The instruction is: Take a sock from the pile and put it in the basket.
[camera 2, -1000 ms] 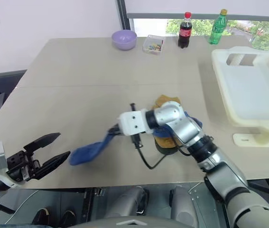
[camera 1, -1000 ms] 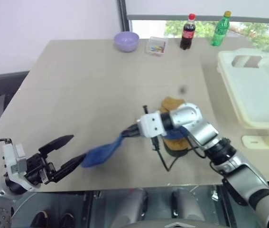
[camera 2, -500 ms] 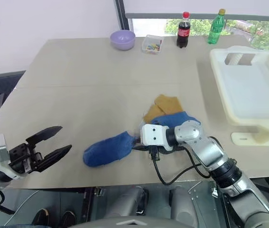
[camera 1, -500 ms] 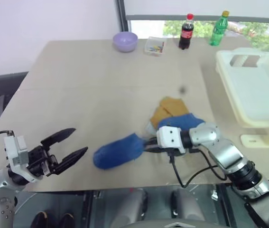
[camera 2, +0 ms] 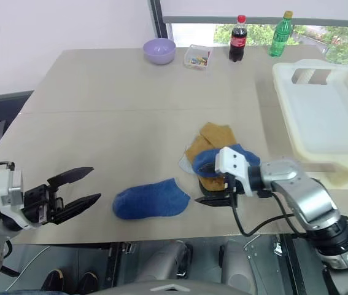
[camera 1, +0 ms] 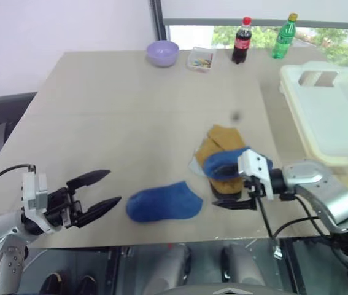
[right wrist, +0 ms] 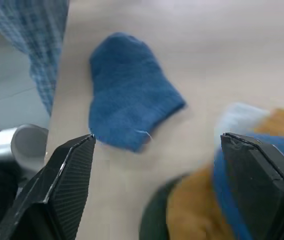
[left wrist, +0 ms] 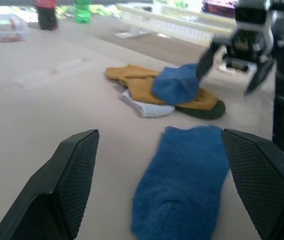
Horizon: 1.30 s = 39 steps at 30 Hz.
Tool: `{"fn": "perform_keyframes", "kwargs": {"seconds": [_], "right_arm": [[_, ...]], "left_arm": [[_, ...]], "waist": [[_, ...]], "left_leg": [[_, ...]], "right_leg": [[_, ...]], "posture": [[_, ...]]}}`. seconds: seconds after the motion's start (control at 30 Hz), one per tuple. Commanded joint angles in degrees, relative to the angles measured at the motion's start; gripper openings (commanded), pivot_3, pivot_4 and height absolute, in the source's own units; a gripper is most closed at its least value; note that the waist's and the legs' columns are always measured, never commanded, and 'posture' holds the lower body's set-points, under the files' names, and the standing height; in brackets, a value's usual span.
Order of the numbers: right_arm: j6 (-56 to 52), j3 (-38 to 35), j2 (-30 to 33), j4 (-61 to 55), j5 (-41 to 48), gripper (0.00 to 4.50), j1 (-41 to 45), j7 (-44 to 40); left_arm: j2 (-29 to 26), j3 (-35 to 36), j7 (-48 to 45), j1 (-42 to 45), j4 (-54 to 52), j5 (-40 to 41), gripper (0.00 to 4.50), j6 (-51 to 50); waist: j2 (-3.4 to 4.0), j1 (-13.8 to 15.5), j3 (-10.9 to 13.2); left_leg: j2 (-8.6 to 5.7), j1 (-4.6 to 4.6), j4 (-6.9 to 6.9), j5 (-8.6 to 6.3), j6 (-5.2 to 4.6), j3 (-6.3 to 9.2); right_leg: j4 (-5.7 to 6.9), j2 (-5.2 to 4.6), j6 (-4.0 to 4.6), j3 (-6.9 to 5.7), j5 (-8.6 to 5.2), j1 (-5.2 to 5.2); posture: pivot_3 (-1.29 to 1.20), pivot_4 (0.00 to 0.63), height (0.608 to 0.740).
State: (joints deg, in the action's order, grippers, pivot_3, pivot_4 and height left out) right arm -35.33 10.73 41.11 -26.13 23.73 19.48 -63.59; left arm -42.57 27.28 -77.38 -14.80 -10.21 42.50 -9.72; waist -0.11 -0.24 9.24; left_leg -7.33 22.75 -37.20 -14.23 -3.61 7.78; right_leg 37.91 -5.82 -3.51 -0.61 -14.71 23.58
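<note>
Now a lone blue sock (camera 1: pixel 163 202) lies flat on the tabletop (camera 1: pixel 118 104) in the lower middle of the frame, apart from the pile (camera 1: pixel 224 167) just to its right, where mustard, blue, pale grey and dark green socks overlap; the basket (camera 1: pixel 333 117) sits at the right edge of the frame, well apart from both and with nothing in it. The right pincer (camera 1: pixel 234 195) hangs beside the pile with its fingers apart and empty; the left pincer (camera 1: pixel 100 193) hovers at lower left, fingers likewise spread, pointing toward the blue sock and near its toe end. The step in hand looks like a pick-up of the blue sock on top of the pile by the right arm; to do it well, the pincer should come in low along the tabletop, straddle a raised fold of cloth rather than the flat middle, close fully before lifting, and rise high enough for the dangling end to clear the basket's wall.
</note>
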Motion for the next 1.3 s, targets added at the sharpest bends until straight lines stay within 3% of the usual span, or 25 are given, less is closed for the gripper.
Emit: {"fn": "perform_keyframes", "kwargs": {"seconds": [0.03,0.33,0.37,0.4,0.43,0.67,1.0,1.13,1.3], "right_arm": [[0.21,-2.66,0.99,-1.66,0.52,4.1,0.98,1.37],[8.48,1.34,-0.24,6.26,-9.52,4.1,2.77,7.0],[9.16,2.11,-0.53,7.11,-10.59,3.6,2.96,7.37],[9.69,2.71,-0.95,7.85,-11.32,3.59,3.2,7.73],[10.1,3.18,-1.47,8.44,-11.81,3.29,3.48,7.94],[13.21,5.61,-3.46,11.6,-15.44,0.13,4.48,8.19],[13.85,4.37,-4.48,12.18,-15.15,0.06,5.68,7.32],[13.97,3.7,-4.73,11.65,-14.72,1.14,5.95,7.91],[14.66,4.61,-5.65,13.26,-15.56,1.14,6.53,8.61]], "left_arm": [[-2.25,-0.26,-2.9,-0.39,0.2,-0.53,4.19,-0.37],[-4.51,-2.15,-6.13,0.74,2.94,-3.78,4.19,1.53],[-4.49,-2.23,-6.13,0.72,2.91,-3.86,4.19,1.58],[-4.45,-2.33,-6.08,0.77,2.88,-3.98,4.19,1.63],[-4.37,-2.42,-5.99,0.86,2.84,-4.08,4.19,1.65],[-3.59,-1.86,-4.85,1.64,3.35,-4.24,4.19,2.2],[-3.11,-1.08,-4.45,0.21,3.0,-3.91,4.19,2.67],[-2.83,-1.03,-4.19,-0.63,2.62,-3.82,4.19,2.87],[-2.57,-1.61,-3.43,-0.7,2.07,-3.81,4.19,3.03]], "waist": [[-0.01,-0.04,0.0],[-0.01,0.05,0.02],[-0.01,0.05,0.02],[-0.01,0.05,0.02],[-0.01,0.03,0.02],[-0.01,-0.15,0.02],[0.0,-0.31,0.03],[0.0,-0.31,0.03],[0.0,-0.31,0.03]], "left_leg": [[0.01,0.0,0.0,0.0,-0.01,0.0],[0.0,0.02,0.0,0.12,0.21,-0.02],[0.0,0.03,0.0,0.12,0.21,-0.02],[0.0,0.03,0.0,0.12,0.21,-0.02],[0.0,0.03,0.01,0.12,0.21,-0.02],[0.01,0.03,0.0,0.13,0.21,-0.02],[0.0,0.02,0.0,0.13,0.22,-0.02],[0.0,0.02,0.0,0.13,0.22,-0.02],[0.0,0.02,0.0,0.13,0.22,-0.02]], "right_leg": [[0.0,0.0,0.0,0.0,0.0,0.0],[-0.03,0.0,0.0,0.0,0.0,0.01],[-0.03,0.0,0.0,0.0,0.0,0.01],[-0.03,0.0,0.0,0.0,0.0,0.01],[-0.03,0.0,0.0,0.0,0.0,0.01],[-0.01,0.0,0.0,0.0,0.0,0.02],[-0.01,0.01,0.0,0.0,0.0,0.02],[-0.01,0.01,0.0,0.0,0.0,0.02],[0.0,0.01,0.0,0.0,0.0,0.02]], "posture": [[0.0,0.15,0.74],[0.0,0.15,0.74],[0.0,0.15,0.74],[0.0,0.15,0.74],[0.0,0.15,0.74],[0.0,0.15,0.74],[0.0,0.15,0.74],[0.0,0.15,0.74],[0.0,0.15,0.74]]}}
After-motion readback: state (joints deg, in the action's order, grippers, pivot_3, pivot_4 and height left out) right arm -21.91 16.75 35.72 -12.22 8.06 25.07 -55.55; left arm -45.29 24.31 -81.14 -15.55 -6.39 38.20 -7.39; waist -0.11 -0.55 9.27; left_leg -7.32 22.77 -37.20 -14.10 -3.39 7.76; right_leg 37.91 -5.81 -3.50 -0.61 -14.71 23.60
